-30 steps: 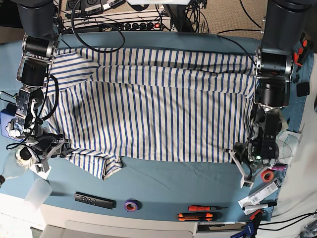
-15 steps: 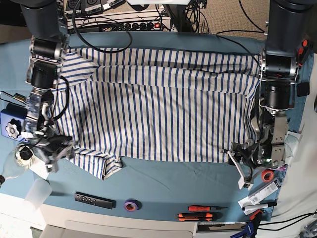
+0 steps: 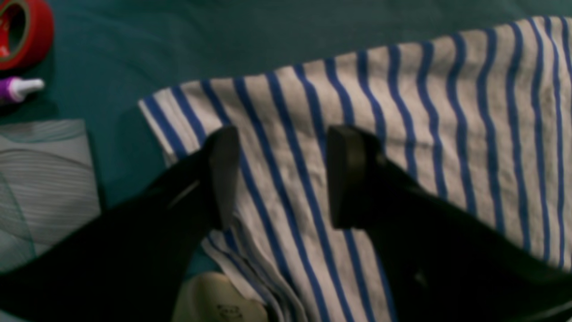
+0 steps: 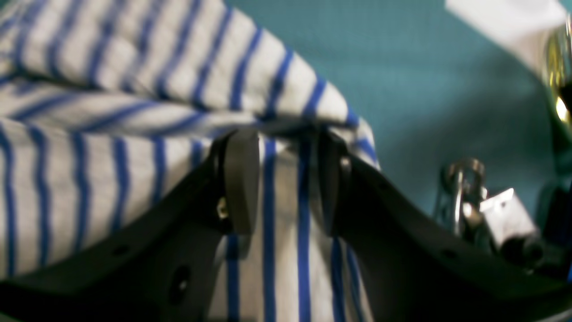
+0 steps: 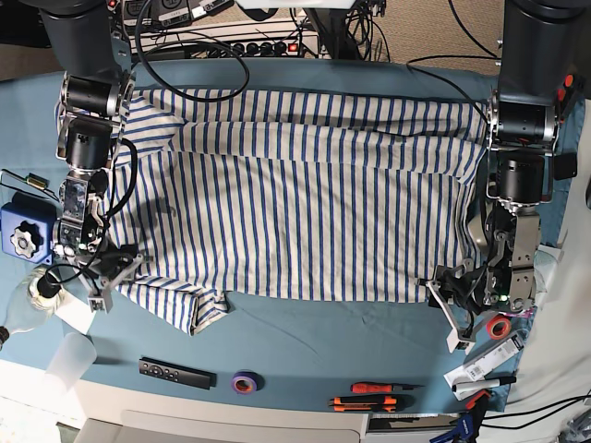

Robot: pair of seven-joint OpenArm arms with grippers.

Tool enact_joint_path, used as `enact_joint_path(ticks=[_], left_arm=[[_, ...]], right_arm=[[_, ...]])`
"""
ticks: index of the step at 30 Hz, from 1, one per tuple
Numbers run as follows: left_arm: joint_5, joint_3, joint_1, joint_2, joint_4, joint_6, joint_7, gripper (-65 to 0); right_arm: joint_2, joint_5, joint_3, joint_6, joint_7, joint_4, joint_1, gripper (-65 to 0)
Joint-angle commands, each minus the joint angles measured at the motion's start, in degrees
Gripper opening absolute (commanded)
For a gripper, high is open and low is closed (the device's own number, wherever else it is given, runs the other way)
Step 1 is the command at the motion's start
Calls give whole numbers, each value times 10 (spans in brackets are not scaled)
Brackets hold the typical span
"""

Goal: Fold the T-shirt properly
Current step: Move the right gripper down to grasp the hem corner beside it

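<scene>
**Both grippers poised over opposite corners of the striped shirt**

From the base camera, the T-shirt (image 5: 295,198) lay spread almost flat across the teal tablecloth (image 5: 314,337), its stripes running up and down the picture and a sleeve bunched at its lower left. The right gripper (image 5: 103,275) sat at that lower left edge of the shirt, and the left gripper (image 5: 450,293) sat at the lower right corner. Along the near edge of the table lay a black remote (image 5: 174,372), a purple tape roll (image 5: 245,381) and an orange-handled tool (image 5: 383,388); a red tape roll (image 5: 500,327) lay just beside the left arm.

In the left wrist view, the left gripper (image 3: 279,174) had its two dark fingers spread wide, one on each side of a strip of striped cloth near the shirt's corner (image 3: 313,179). Nothing was pinched between them; the cloth lay flat beneath. The red tape roll (image 3: 20,36) showed in the top left corner.

In the right wrist view, the right gripper (image 4: 286,179) had its fingers partly apart, straddling a strip of shirt (image 4: 134,134) just below a raised fold of the cloth. The picture was blurred, so whether the pads were touching the fabric could not be told, but a clear gap stood between them and they did not appear to be clamping it.
</scene>
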Motion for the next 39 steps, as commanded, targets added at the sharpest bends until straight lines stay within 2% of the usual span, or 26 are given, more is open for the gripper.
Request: enact_joint_path(ticks=[1, 4, 5, 9, 11, 17, 22, 29, 34, 39], left_arm=[[-4, -2, -21, -5, 11, -1, -8, -341], [-4, -2, -21, -5, 11, -1, -9, -341], [-4, -2, -21, -5, 11, -1, -9, -341], [-4, -2, -21, -5, 11, -1, -9, -341], [-4, -2, -21, -5, 11, -1, -13, -341], [-4, -2, -22, -4, 11, -1, -16, -341], [-4, -2, -22, -4, 11, -1, -16, -341], [-4, -2, -22, 0, 11, -1, -17, -341], [-4, -2, -22, 5, 11, -1, -16, -341], [-4, -2, -22, 6, 11, -1, -17, -341]], right_arm=[[8, 4, 2, 0, 0, 10, 18, -498], [8, 4, 2, 0, -50, 10, 18, -631], [8, 4, 2, 0, -66, 10, 18, -650], [8, 6, 2, 3, -111, 10, 19, -650], [9, 16, 2, 20, -141, 10, 18, -650], [12, 114, 2, 68, -218, 11, 18, -650], [25, 165, 2, 70, -260, 43, 18, -650], [48, 279, 2, 71, -403, 170, 18, -650], [57, 301, 2, 77, -411, 199, -2, -650], [56, 357, 2, 78, -415, 200, -46, -650]])
